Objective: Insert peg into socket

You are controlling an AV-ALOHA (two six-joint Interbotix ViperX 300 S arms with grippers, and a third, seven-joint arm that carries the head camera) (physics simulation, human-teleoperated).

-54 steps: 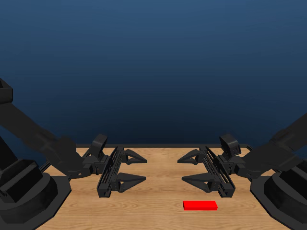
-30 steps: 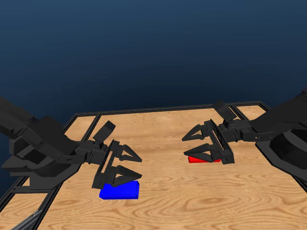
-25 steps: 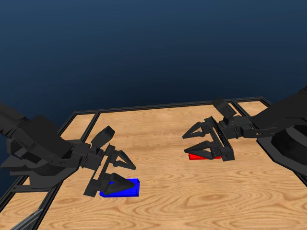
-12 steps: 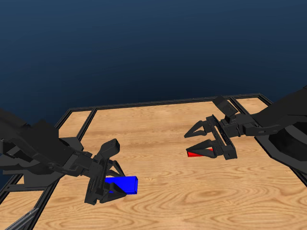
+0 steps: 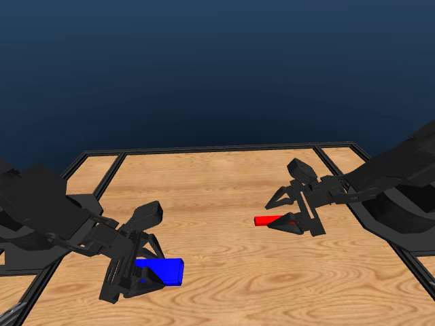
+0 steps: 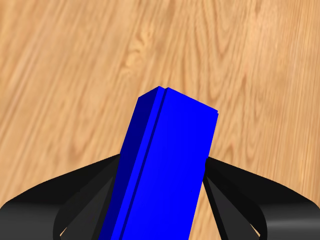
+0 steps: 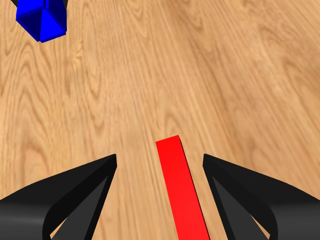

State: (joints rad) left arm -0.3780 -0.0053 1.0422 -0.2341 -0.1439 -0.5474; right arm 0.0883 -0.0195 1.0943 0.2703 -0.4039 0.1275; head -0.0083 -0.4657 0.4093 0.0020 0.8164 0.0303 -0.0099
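A: Where is the socket lying?

B: On the wooden table, toward the robot's left of the peg and well apart from it. It sits closer to the head camera than the peg does. Both rest flat on the wood, as far as the head view shows.

A: And the left gripper?

B: It has come down over the socket. In the left wrist view the blue block runs up between the two black jaws, which stand apart on either side of it. The jaws look very near its long faces, perhaps touching, but I cannot tell from that angle whether they press on it. The end of the socket farthest from the peg is hidden behind the gripper in the head view.

A: The right gripper?

B: It is low over the peg. The right wrist view shows the red bar lying between the jaws with bare wood on each side, so the fingers are spread and not touching it. In the head view one end of the peg sticks out from under the gripper, pointing toward the socket's side of the table.

A: Does the right wrist camera see the socket too?

B: Yes, its end shows across the table from the peg.
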